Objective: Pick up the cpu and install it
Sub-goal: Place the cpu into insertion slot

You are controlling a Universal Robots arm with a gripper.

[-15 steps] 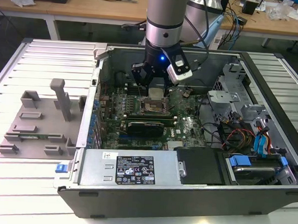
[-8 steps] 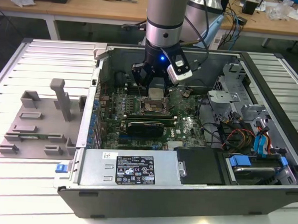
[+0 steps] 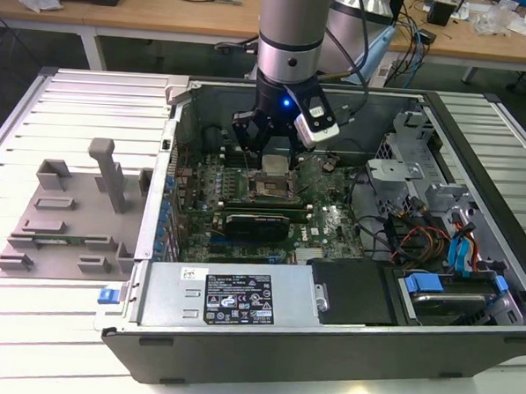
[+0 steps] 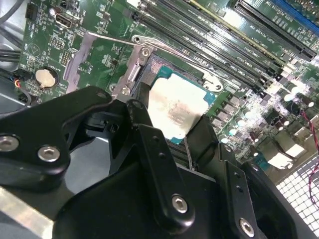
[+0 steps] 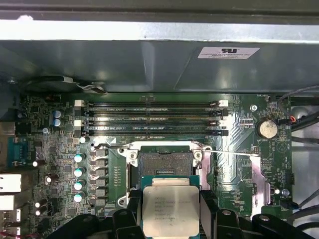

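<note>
Silvery cpu (image 5: 171,211) clamped in my gripper (image 3: 275,153), jaws narrowed onto its edges, near the open socket (image 5: 165,165), grey tray (image 3: 67,225) at nine o'clock, exterior view.

Open dark grey metal computer case (image 3: 325,350) on a pale slatted table (image 3: 56,107).
Holds a green motherboard (image 3: 332,223) bearing long black memory slots (image 5: 152,118), a round silver coin battery (image 5: 266,129) and an open dark square socket frame (image 5: 164,159); sits beside a grey plastic tray with upright posts (image 3: 58,230), to the exterior view's left.

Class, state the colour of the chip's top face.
The chip has a pale silver top; the first wrist view shows it best.
</note>
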